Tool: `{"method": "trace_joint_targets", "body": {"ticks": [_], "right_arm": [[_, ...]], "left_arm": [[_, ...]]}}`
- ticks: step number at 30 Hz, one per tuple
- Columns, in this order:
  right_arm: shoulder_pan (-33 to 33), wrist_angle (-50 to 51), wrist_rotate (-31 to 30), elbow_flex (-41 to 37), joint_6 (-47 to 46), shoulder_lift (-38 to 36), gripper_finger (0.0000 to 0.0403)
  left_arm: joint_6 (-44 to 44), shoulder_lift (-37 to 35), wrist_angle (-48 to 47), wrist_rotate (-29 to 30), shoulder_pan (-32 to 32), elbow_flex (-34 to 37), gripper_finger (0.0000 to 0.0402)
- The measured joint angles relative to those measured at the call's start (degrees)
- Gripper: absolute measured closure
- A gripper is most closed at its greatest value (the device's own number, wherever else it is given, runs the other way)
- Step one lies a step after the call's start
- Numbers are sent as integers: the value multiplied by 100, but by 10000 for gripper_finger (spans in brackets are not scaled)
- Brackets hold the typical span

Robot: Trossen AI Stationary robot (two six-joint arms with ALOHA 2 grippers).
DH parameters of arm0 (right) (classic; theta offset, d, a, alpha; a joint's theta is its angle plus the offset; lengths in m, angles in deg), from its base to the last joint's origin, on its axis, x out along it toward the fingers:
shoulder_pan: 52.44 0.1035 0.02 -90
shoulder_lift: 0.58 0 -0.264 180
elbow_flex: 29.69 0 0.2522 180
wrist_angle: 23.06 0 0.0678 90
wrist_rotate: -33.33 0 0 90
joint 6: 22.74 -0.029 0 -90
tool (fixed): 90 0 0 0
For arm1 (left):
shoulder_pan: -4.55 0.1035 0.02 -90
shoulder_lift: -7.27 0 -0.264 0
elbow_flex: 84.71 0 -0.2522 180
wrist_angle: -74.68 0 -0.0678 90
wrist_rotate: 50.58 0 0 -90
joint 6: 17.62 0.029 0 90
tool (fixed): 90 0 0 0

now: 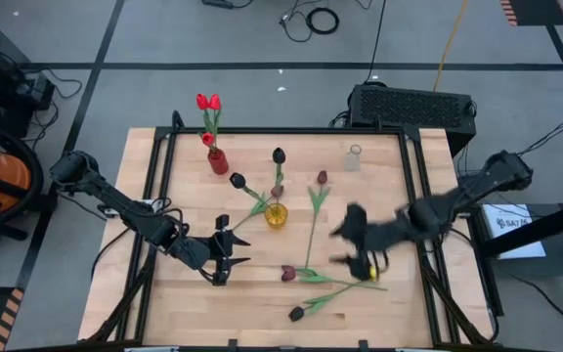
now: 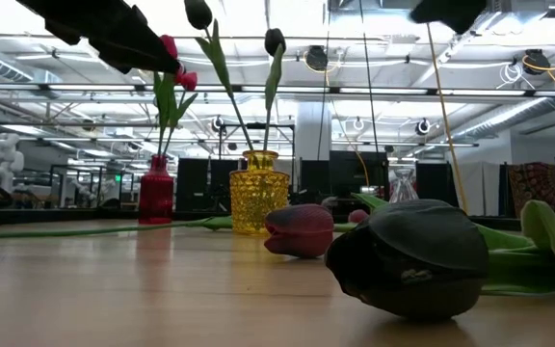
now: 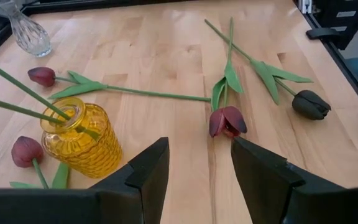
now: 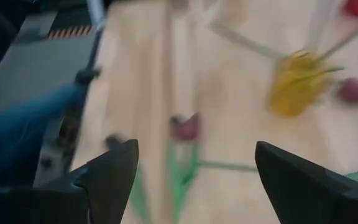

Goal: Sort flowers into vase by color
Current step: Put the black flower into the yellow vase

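1. While both arms reach over the wooden table, the right gripper hangs with fingers spread wide and empty, above loose tulips.
2. Just beyond the left gripper, jaws also parted and holding nothing, lies a maroon tulip; a black tulip rests farther off, to one side.
3. Beside that gripper stands the yellow vase, holding two dark-headed stems.
4. Farther away, the red vase holds red tulips, and a clear vase stands apart.
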Motion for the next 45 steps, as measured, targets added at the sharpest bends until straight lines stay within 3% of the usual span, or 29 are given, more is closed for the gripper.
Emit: {"method": "trace_joint_targets", "body": {"ticks": [5,9,15,22,45], "right_arm": [[1163,79,-666,0,-235,749,88],[1663,39,-755,-2,-417,1480,88],[1783,-38,-697,-2,-646,2452,88],[1651,-239,1,-2,-672,3051,98],[1400,-413,214,-2,-718,3477,363]], "left_arm": [[-2,0,98,22,-2,0,221],[-2,0,208,67,-2,0,221],[139,0,322,127,0,0,221],[254,0,323,128,-1,-1,221],[328,0,323,131,-2,-2,221]]}}
